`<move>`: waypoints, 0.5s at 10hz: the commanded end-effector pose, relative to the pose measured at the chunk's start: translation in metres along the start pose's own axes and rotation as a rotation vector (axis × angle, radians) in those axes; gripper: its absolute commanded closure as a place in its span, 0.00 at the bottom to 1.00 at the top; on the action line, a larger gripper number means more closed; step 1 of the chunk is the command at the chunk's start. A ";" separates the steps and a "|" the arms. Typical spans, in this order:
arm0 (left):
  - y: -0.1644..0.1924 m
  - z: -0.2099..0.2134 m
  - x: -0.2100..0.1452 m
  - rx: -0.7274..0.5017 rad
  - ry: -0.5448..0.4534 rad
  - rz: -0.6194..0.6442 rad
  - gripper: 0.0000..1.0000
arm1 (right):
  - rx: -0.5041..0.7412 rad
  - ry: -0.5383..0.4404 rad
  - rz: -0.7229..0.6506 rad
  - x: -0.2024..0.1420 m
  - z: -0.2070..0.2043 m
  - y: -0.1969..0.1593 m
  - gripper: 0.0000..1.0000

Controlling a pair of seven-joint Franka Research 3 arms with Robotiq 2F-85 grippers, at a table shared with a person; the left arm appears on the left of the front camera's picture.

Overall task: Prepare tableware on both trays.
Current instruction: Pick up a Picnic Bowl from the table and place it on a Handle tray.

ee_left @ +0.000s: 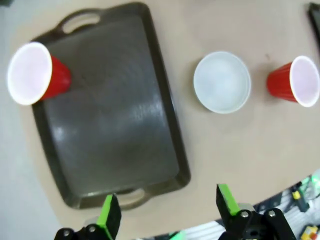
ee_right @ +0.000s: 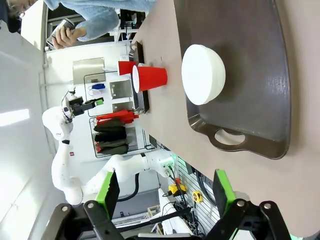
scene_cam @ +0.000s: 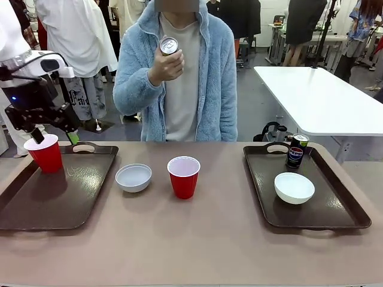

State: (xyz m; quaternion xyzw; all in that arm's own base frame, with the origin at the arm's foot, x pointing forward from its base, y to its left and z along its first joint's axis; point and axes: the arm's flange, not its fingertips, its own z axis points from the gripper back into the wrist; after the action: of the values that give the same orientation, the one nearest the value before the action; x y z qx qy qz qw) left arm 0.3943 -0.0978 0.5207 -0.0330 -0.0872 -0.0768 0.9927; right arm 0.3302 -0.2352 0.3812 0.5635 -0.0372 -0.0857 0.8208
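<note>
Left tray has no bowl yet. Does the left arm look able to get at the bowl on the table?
Probably yes: the bowl lies in the open beside the left tray, nothing over it, the middle cup standing apart, and the left gripper hangs open.

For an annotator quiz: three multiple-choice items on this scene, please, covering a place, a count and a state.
1. Where is the left bowl? A) on the table beside the left tray B) in a hand C) inside a cup
2. How many red cups? A) one B) two C) three
3. The left end effector is: A) shut on a cup B) open C) shut empty
Answers: A, bare table around it; B, one on the tray, one on the table; B, pads wide apart.
</note>
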 end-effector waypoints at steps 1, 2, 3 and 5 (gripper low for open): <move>0.006 0.006 -0.001 -0.018 0.021 0.026 0.00 | 0.000 -0.002 -0.005 0.000 0.000 0.002 0.02; 0.006 0.006 -0.001 -0.018 0.021 0.026 0.00 | 0.000 -0.002 -0.005 0.000 0.000 0.002 0.02; 0.006 0.006 -0.001 -0.018 0.021 0.026 0.00 | 0.000 -0.002 -0.005 0.000 0.000 0.002 0.02; 0.013 -0.013 -0.014 0.024 0.013 -0.018 0.00 | 0.000 -0.002 -0.005 0.000 0.000 0.002 0.02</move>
State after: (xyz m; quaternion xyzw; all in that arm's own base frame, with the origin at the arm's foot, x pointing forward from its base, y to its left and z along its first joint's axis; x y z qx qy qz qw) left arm 0.3925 -0.0891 0.5168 -0.0384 -0.0782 -0.0739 0.9934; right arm 0.3305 -0.2347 0.3816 0.5623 -0.0364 -0.0857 0.8217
